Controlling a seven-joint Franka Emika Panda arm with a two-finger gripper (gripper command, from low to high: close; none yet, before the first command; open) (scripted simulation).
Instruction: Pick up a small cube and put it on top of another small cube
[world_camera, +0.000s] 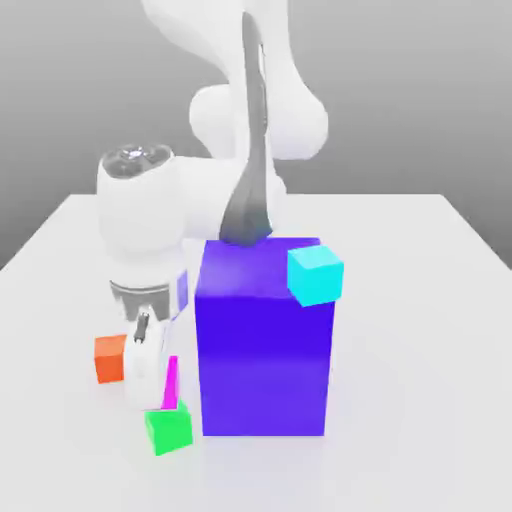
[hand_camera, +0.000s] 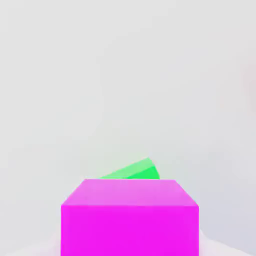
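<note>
Nearest the camera, the green cube (world_camera: 168, 429) sits on the table (world_camera: 420, 400) just under my gripper (world_camera: 155, 385), which is closed on the magenta cube (world_camera: 171, 381), so the cube must go almost straight down.

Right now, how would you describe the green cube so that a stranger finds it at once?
Find the big blue-purple block in the middle of the white table. At its lower corner on the exterior view's left sits the small green cube. The orange cube is similar in size but lies farther left; only this one is green.
</note>
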